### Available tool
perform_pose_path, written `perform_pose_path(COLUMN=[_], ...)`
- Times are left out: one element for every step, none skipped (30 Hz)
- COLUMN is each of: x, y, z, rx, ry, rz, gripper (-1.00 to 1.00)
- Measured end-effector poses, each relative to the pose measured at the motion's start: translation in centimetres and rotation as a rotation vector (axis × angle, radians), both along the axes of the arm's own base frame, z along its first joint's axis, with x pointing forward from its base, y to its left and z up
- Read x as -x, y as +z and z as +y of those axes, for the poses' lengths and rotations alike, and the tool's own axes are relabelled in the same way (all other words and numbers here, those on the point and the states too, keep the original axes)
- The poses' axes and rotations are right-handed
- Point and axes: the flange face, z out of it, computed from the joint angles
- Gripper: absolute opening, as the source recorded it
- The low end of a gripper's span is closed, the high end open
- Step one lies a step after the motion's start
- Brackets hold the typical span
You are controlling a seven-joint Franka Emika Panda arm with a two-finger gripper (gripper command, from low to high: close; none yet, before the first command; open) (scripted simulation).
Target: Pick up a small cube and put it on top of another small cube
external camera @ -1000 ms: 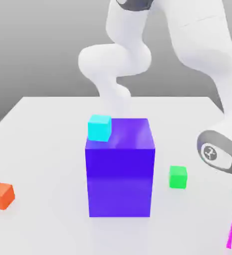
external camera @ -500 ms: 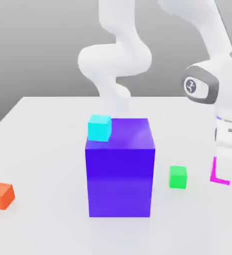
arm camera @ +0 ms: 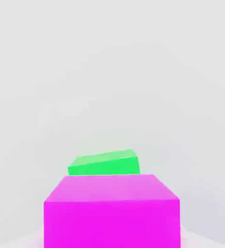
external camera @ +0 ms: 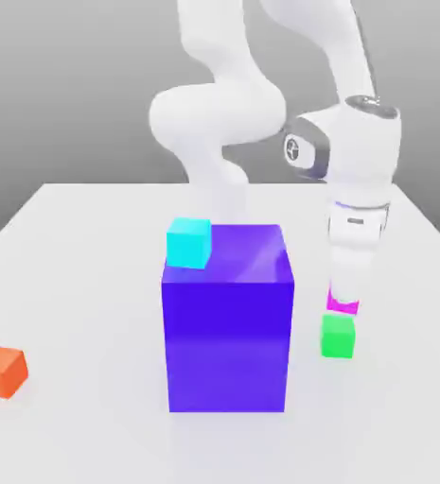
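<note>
— Downward, the claw (external camera: 344, 291) is clamped on the magenta cube (external camera: 343, 306), near the green cube (external camera: 338, 337).
— Adjacent structures?
— Blue-purple block (external camera: 227, 321), upright, bearing the cyan cube (external camera: 188, 243); orange cube (external camera: 1, 371), exterior view's left; bare bench (external camera: 100, 284) between.

White arm reaching over, gripper pointed down
From where I stand, the arm bends at its elbow and comes down on the exterior view's right, its wrist (external camera: 363, 142) rounded and upright, the gripper (external camera: 344, 301) hanging straight below with its fingers closed in a grip, low over the table.
</note>
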Motion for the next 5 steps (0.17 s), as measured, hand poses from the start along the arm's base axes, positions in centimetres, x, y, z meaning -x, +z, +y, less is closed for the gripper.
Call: perform_pose_path(x=[0.1,0.0,0.2,0.1,0.1], y=[-0.8,-1.5,-1.9,-1.9,-1.9], z=[0.0,-0.2,-0.1,-0.2,-0.2], rx=[-0.001,-0.002,-0.003,-0.003,-0.003], ry=[0.001,-0.005,-0.001,-0.005,-0.005], rz=[0.0,0.001,0.002,0.002,0.002], gripper=[-1.0,-1.0,1.0,1.0,1.0])
